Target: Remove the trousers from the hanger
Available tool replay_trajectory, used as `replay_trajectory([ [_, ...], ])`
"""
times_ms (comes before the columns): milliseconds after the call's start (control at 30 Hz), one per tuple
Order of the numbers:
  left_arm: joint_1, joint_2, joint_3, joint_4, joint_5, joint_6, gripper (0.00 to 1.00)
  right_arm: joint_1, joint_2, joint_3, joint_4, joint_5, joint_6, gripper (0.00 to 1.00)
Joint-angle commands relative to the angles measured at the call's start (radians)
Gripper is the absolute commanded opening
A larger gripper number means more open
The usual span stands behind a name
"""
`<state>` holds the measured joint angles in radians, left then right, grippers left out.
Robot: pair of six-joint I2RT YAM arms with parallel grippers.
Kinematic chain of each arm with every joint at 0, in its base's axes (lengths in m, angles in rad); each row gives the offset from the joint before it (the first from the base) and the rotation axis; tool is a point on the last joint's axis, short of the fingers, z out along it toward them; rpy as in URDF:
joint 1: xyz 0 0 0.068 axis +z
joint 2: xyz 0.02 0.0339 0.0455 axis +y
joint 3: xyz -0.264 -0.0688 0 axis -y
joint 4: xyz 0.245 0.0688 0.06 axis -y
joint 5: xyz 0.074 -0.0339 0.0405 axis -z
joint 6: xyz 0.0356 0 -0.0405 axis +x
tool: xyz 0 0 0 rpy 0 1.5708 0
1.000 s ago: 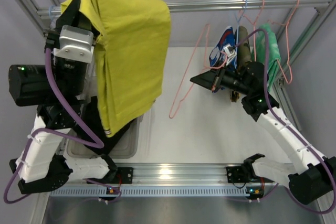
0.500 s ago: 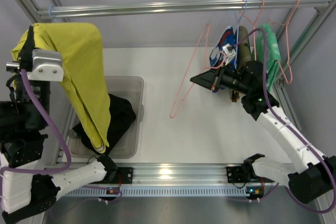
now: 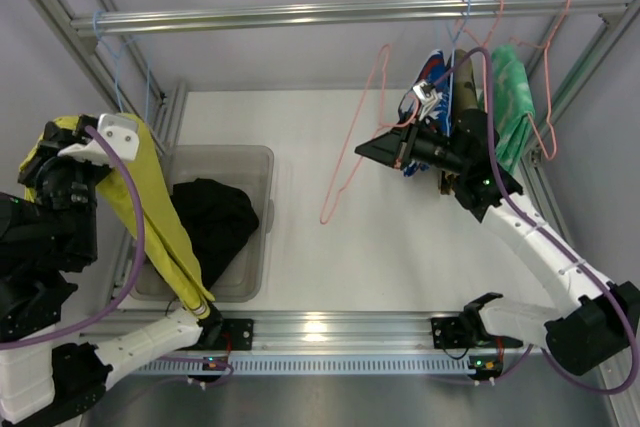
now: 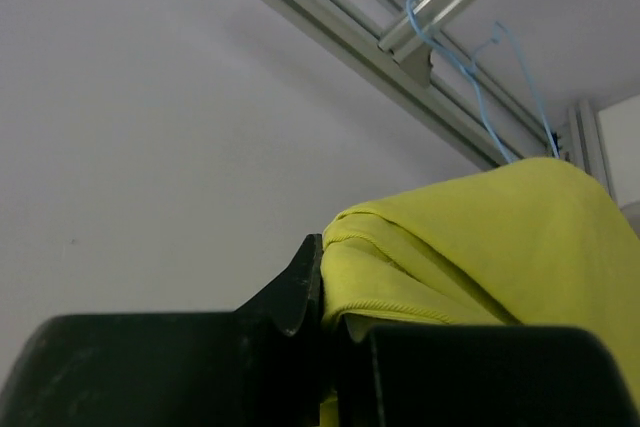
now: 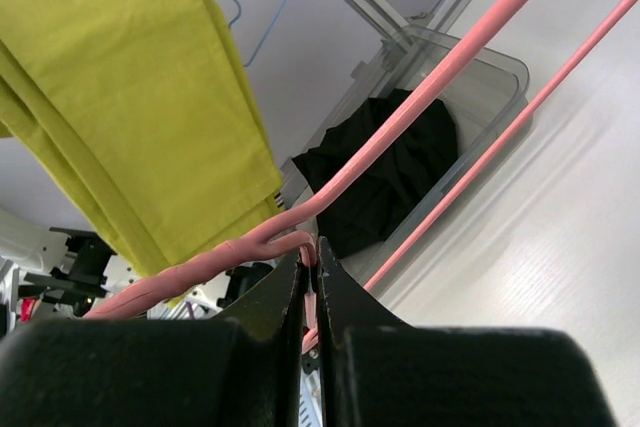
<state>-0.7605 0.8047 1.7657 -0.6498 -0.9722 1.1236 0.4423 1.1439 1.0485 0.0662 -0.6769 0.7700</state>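
The left gripper (image 4: 325,292) pinches a fold of the yellow trousers (image 3: 160,237), lifted beyond the table's (image 3: 400,257) left edge, legs trailing over the left side of the clear bin (image 3: 262,162). The black trousers (image 3: 215,222) lie in the middle of that bin. Just right of centre, the right gripper (image 5: 312,262) pinches the pink hanger (image 5: 440,72).

On the white table (image 3: 400,247), the clear plastic bin (image 3: 255,162) stands left with the black cloth trousers (image 3: 215,222) in it, the yellow cloth trousers (image 3: 150,207) hanging from the left gripper (image 4: 325,287) along its left side, and right of centre the right gripper (image 5: 312,262) pinches the pink wire hanger (image 3: 350,152) (left of the garments (image 3: 510,97) hung on the metal rail (image 3: 300,15) behind).
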Motion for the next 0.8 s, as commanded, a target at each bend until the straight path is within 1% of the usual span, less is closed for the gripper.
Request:
replay_trajectory([
  [0,0.004,-0.022,0.003,-0.151,-0.063,-0.079,0.0,0.018,0.007,0.056,0.023,0.005,-0.028,0.0],
  [200,0.004,-0.056,-0.127,-0.293,-0.108,-0.169,0.0,0.021,0.02,0.058,0.027,0.004,-0.028,0.0],
  [233,0.004,-0.052,-0.143,-0.347,-0.108,-0.209,0.0,0.021,0.022,0.058,0.027,0.004,-0.028,0.0],
  [333,0.009,-0.048,-0.213,-0.419,-0.096,-0.278,0.0,0.021,0.027,0.058,0.029,0.005,-0.028,0.0],
  [500,0.046,-0.047,-0.365,-0.419,-0.013,-0.402,0.0,0.019,0.03,0.053,0.027,0.008,-0.031,0.0],
  [533,0.05,-0.051,-0.426,-0.404,-0.002,-0.416,0.0,0.022,0.03,0.053,0.029,0.008,-0.032,0.0],
  [600,0.053,-0.045,-0.471,-0.387,0.036,-0.465,0.0,0.021,0.031,0.053,0.029,0.008,-0.032,0.0],
  [667,0.058,-0.026,-0.503,-0.386,0.075,-0.548,0.0,0.021,0.034,0.056,0.024,0.008,-0.035,0.0],
  [700,0.061,-0.012,-0.508,-0.401,0.126,-0.608,0.0,0.021,0.036,0.057,0.024,0.007,-0.035,0.0],
  [767,0.062,0.017,-0.538,-0.395,0.159,-0.651,0.0,0.021,0.039,0.059,0.024,0.007,-0.035,0.0],
])
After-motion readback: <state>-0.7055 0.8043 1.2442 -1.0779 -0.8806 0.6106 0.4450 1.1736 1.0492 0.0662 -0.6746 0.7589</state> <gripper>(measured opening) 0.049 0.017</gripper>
